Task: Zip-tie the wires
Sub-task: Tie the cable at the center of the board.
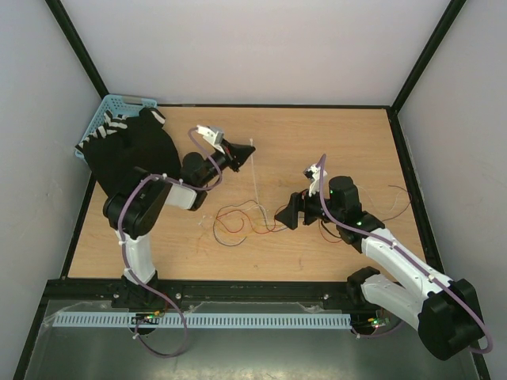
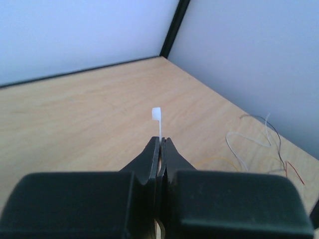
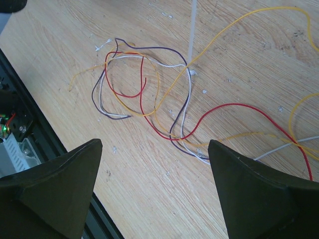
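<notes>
Closest to the left wrist lens, the left gripper (image 2: 160, 142) has its dark jaws pinched together on a white zip tie (image 2: 156, 115), whose square head pokes out just past the tips. From above, this gripper (image 1: 238, 152) sits on the far side of the wires (image 1: 238, 220). The zip tie (image 1: 255, 178) runs from it as a thin pale strip toward them.

The right gripper (image 3: 154, 147) is spread wide, with nothing between its two fingers (image 3: 65, 189). Framed in that gap, the wires (image 3: 149, 99) lie loose on the wooden table (image 3: 249, 55): red, yellow, purple and white loops crossing one another. The zip tie (image 3: 191, 30) comes down from the far edge and ends where a yellow strand crosses the purple and white ones.

In the top view the right gripper (image 1: 289, 212) is just right of the wires. More strands trail farther right, past that arm. A blue basket (image 1: 111, 105) stands well to the far left of the wires, at the table's (image 1: 333, 134) corner.
</notes>
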`<state>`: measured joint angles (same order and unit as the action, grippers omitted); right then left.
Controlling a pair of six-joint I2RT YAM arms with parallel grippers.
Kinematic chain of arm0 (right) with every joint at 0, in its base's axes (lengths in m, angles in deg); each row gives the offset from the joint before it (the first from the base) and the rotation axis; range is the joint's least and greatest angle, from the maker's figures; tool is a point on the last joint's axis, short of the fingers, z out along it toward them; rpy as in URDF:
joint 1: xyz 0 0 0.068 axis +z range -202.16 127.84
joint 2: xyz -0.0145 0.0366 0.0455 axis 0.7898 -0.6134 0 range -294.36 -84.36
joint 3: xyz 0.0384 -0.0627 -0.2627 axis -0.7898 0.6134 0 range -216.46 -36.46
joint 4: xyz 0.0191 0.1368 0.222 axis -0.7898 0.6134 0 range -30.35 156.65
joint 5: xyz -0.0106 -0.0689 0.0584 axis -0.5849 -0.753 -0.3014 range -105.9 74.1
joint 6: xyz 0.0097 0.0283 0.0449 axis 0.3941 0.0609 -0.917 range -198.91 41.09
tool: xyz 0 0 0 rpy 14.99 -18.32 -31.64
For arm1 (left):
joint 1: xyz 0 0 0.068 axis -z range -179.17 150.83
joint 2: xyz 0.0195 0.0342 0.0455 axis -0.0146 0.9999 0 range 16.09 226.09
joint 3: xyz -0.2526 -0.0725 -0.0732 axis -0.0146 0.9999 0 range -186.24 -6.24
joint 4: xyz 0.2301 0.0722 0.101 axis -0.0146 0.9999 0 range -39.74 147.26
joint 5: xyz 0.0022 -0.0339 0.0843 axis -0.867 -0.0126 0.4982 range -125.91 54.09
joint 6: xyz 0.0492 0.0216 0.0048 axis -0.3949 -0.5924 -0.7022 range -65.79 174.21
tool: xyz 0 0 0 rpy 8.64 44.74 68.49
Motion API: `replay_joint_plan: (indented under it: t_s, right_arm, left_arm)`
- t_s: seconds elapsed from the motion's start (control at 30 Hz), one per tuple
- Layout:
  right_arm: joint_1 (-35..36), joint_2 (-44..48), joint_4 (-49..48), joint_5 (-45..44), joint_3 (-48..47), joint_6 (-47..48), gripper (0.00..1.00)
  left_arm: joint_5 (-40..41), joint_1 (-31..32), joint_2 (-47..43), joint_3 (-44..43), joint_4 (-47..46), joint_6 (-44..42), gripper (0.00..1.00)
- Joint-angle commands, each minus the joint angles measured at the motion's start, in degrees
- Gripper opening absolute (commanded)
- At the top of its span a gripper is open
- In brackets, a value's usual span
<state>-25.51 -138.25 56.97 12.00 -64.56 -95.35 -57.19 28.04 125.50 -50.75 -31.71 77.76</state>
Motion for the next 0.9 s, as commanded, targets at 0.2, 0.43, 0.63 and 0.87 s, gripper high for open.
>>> replay_joint_plan:
  t_s: [0.2,0.43,0.63,0.87]
  right_arm:
    - [0.33,0.34,-0.73,0.09,-0.18,1.04,0.98]
    - [0.32,0.32,-0.86,0.21,-0.29,1.57,0.98]
    - [0.33,-0.07,-1.28,0.28,-0.42,1.77,0.98]
    - [0.35,-0.08,-0.78,0.0,-0.58,1.86,0.98]
  left_arm:
    - [-5.79,-5.36,6.34,-12.35,-2.62,1.29,0.0]
    - [-9.35,-7.07,9.32,-13.76,-1.88,0.85,0.0]
    - [-11.56,-6.11,10.0,-10.6,-1.98,0.91,0.0]
    - [-12.88,-3.65,7.32,-5.69,-2.05,-2.14,0.0]
